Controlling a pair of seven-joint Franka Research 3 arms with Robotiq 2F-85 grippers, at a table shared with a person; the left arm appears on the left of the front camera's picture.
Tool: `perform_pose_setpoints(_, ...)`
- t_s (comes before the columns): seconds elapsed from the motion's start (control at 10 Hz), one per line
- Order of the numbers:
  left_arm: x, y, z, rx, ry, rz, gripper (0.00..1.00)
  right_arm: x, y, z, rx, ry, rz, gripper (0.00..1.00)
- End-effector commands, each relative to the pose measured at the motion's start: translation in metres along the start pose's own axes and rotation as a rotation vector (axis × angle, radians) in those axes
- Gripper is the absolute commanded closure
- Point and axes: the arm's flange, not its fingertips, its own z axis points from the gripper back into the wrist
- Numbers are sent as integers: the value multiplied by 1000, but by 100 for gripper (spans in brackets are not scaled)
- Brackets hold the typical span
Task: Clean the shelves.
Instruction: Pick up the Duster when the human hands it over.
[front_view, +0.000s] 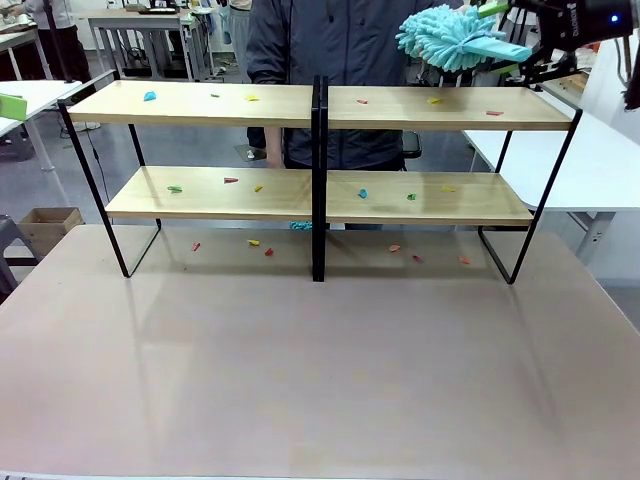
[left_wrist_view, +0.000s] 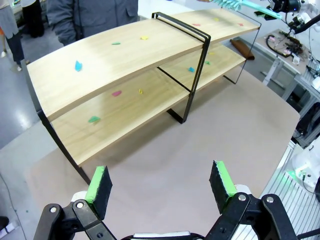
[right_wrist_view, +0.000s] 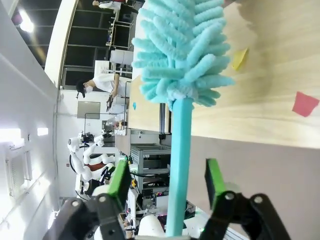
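status: cleaning not begun, by my judgement. the shelves (front_view: 210, 103) stand across the far half of the beige tabletop (front_view: 320, 380), in front of a person (front_view: 340, 40) at 12 o'clock. small coloured scraps (front_view: 150, 96) lie scattered on both boards, about 6 on the top tier and about 6 on the lower. more lie on the tabletop beneath the rack. no swept patch shows.

right gripper (front_view: 505, 40): at 1 o'clock in the front view, open around the handle of a turquoise microfibre duster (front_view: 445, 38), not gripping it. the head hangs just above the top board's right end, and whether it touches the wood is unclear. left gripper (left_wrist_view: 161, 182): fingers spread wide, nothing between them, poised over the tabletop on the near side of the rack's left end.

remaining: both tiers, both sides of the centre post, and probably the scraps below.

limits of view: in the right wrist view the handle runs between the green pads (right_wrist_view: 120, 180) with a gap on either side. its lower end is cut off at 6 o'clock. a turquoise bit (front_view: 300, 226) at the lower board's front edge, by the centre post, is too small to identify.
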Motion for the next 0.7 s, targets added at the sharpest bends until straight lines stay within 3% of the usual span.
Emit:
perform_pose_setpoints(0.0, 0, 1, -1, -8, -5, 1, 0, 3, 6, -5, 17, -4, -8, 100)
perform_pose_setpoints(0.1, 0, 1, -1, -8, -5, 1, 0, 3, 6, -6, 15, -6, -6, 100)
perform_pose_setpoints(0.2, 0, 1, -1, -8, -5, 1, 0, 4, 5, -4, -6, -33, 1, 84)
perform_pose_setpoints(0.4, 0, 1, -1, -8, -5, 1, 0, 6, 1, 1, -18, -55, -1, 100)
perform_pose_setpoints(0.6, 0, 1, -1, -8, -5, 1, 0, 6, -1, 2, -23, -54, 5, 100)
